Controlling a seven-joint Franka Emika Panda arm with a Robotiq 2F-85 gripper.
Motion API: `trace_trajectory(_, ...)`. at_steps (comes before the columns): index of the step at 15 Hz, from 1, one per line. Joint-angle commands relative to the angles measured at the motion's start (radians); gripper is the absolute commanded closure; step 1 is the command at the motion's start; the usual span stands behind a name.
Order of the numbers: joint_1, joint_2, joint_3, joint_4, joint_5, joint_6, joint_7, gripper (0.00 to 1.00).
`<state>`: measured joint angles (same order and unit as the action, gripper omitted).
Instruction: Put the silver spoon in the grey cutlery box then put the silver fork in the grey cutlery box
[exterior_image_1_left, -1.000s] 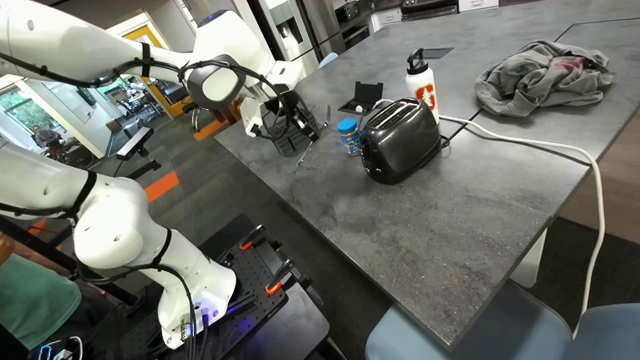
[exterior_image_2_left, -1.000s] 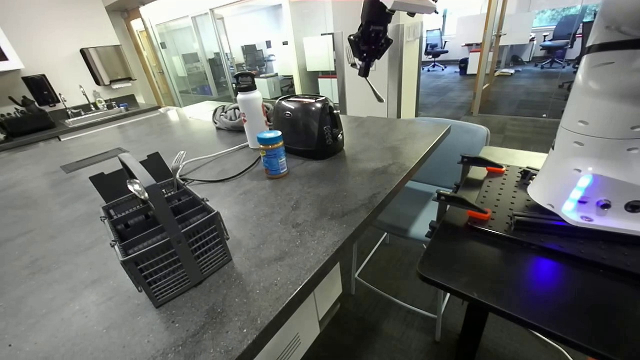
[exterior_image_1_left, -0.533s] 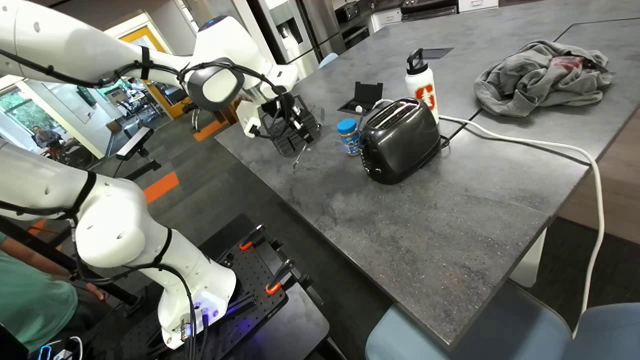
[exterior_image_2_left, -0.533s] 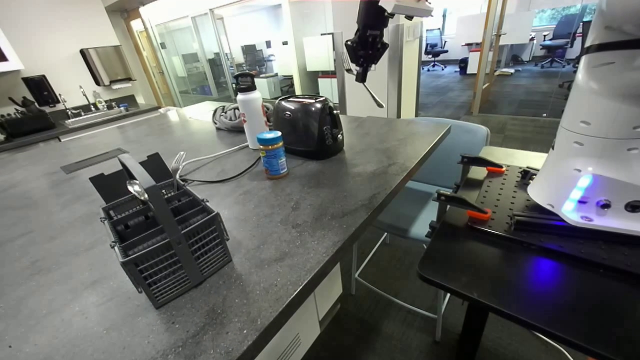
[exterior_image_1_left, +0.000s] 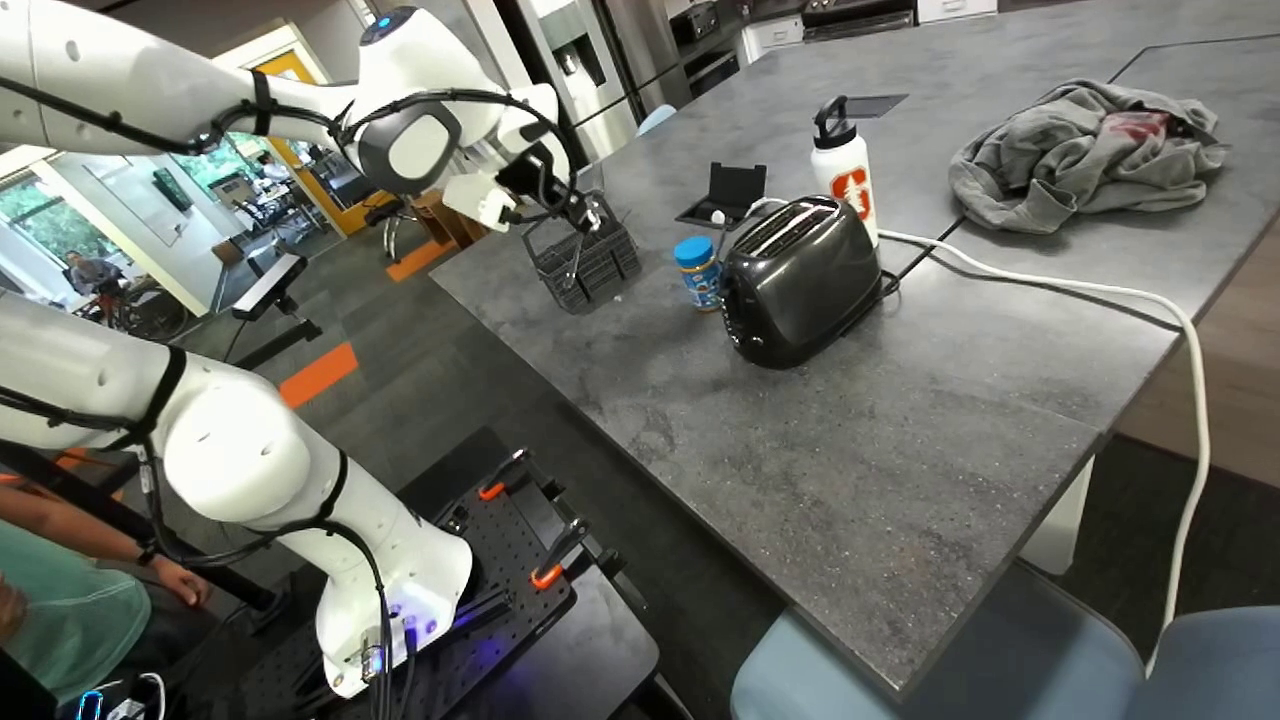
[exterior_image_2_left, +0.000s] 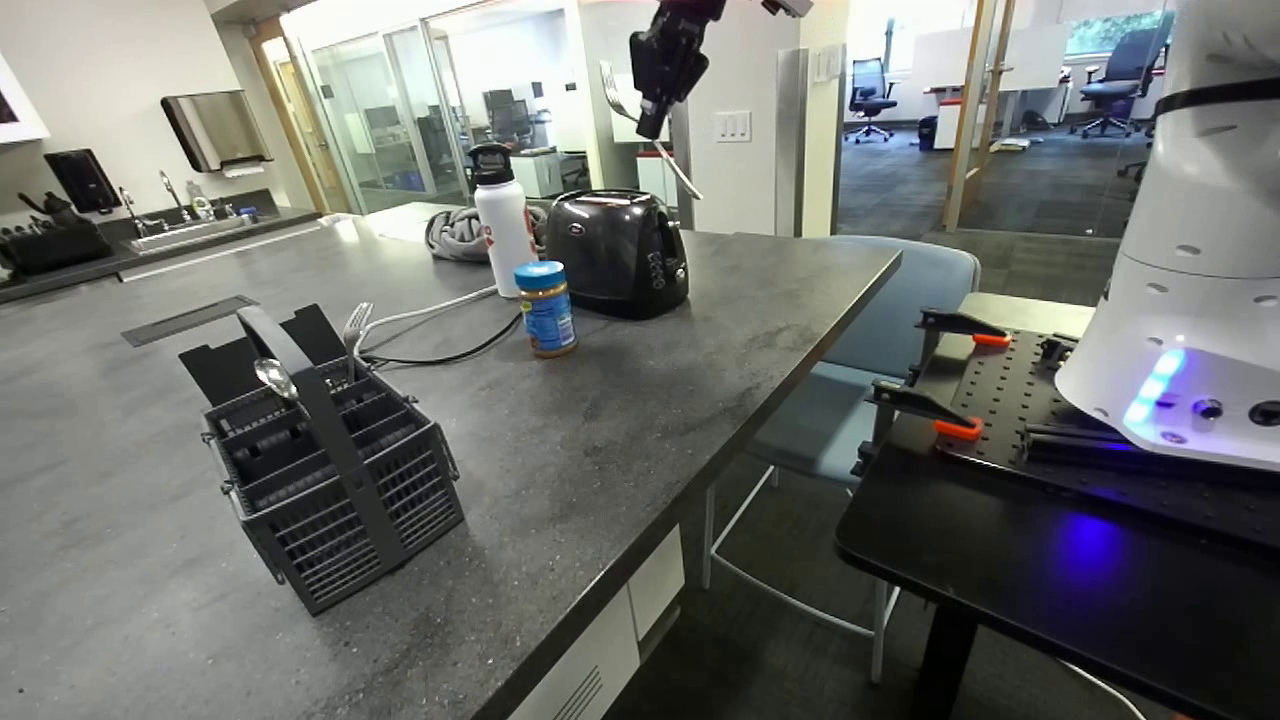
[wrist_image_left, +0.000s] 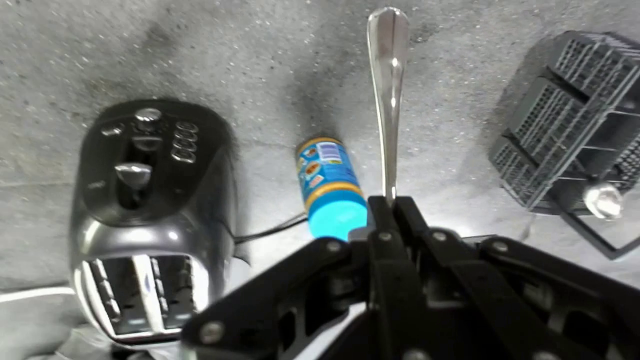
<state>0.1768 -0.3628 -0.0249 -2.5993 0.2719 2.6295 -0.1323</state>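
My gripper is shut on the silver fork, high above the table; its fingertips show in both exterior views and in the wrist view. The fork's tines stick out on one side and its handle hangs down on the other. The grey cutlery box stands upright with its handle raised; it also shows in an exterior view and at the right of the wrist view. The silver spoon is in the box, bowl end up, also visible in the wrist view.
Another fork stands tines up at the box's far corner. A blue-lidded jar, a black toaster and a white bottle stand near each other. A black flip-up panel, cables and a grey cloth lie farther off.
My gripper, still holding the fork, has moved up and left in an exterior view, showing more of the box. The fork's handle has swung with it. The box and spoon have not moved.
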Motion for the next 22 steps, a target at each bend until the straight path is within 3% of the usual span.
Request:
trace_trajectory(1, 0.103, 0.008, -0.006, 0.067, 0.065, 0.001, -0.141, 0.98)
trace_trajectory(6, 0.262, 0.064, -0.037, 0.161, 0.226, 0.0, -0.411, 0.98)
trace_trajectory(7, 0.196, 0.025, 0.007, 0.113, 0.166, -0.003, -0.307, 0.93)
trace_trajectory(12, 0.228, 0.057, -0.001, 0.146, 0.207, -0.005, -0.379, 0.93)
trace_trajectory(13, 0.228, 0.057, -0.002, 0.146, 0.208, -0.005, -0.379, 0.98)
trace_trajectory(22, 0.516, 0.092, -0.212, 0.193, 0.619, -0.055, -1.122, 0.98)
